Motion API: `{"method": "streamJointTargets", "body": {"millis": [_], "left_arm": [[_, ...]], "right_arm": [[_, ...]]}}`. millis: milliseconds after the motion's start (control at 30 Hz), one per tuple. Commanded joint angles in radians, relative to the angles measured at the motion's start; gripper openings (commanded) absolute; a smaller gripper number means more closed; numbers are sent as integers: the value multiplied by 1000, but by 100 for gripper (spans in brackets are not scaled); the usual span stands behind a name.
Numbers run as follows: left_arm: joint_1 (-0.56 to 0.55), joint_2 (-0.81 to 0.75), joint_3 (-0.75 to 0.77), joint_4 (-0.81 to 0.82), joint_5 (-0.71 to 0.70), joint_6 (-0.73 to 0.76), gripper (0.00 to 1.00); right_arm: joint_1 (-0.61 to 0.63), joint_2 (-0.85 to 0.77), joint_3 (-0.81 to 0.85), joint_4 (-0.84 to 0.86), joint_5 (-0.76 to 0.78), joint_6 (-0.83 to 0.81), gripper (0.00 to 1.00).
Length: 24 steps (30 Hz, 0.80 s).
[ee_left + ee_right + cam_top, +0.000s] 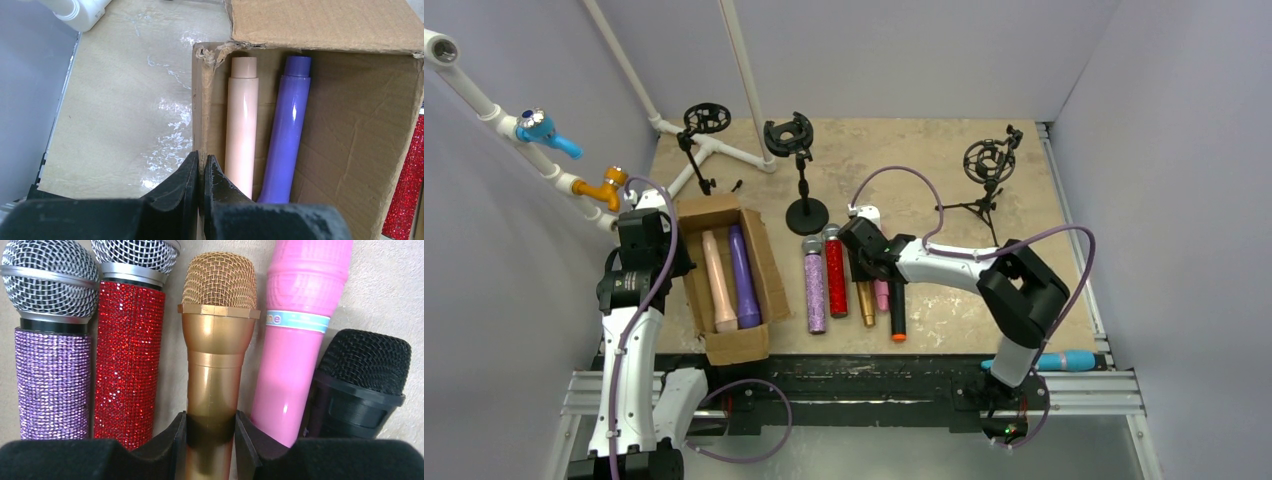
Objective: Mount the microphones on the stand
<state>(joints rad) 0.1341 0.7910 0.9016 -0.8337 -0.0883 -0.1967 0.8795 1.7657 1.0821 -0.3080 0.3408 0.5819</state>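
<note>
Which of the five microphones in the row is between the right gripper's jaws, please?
The gold microphone, middle of the row, is the only one gripped: the right gripper clasps its handle.

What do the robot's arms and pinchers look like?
Both the left arm and right arm have white tube-like links joined by chunky black joints, with a lilac cable looping alongside each. The left gripper and right gripper are black, each with two wedge-shaped fingers.

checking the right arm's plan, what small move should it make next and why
Probably open and let go. The right gripper looks shut on the gold microphone, one finger on each side of its handle. The red microphone and pink microphone lie close beside it, so a sideways drag might knock them.
</note>
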Motion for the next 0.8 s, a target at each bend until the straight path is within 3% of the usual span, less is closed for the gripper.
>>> {"method": "streamJointTargets", "body": {"millis": [0, 267, 333, 433, 567, 633, 767], "left_arm": [[-5, -7, 45, 38, 19, 3, 0], [-4, -10, 42, 36, 28, -1, 0], [-4, -12, 40, 36, 28, 0, 0], [-4, -12, 39, 38, 28, -2, 0], [-4, -15, 43, 35, 28, -3, 0], [-5, -16, 45, 35, 28, -4, 0], [-4, -15, 45, 34, 27, -6, 0]], "right_arm": [[-39, -36, -48, 1, 5, -40, 12], [-89, -118, -48, -56, 24, -143, 15], [-91, -126, -38, -72, 18, -158, 23], [-91, -137, -19, -92, -1, -159, 48], [-88, -157, 38, -121, 3, -153, 66], [-83, -172, 75, -128, -3, -152, 71], [-36, -177, 184, -148, 13, -150, 71]]}}
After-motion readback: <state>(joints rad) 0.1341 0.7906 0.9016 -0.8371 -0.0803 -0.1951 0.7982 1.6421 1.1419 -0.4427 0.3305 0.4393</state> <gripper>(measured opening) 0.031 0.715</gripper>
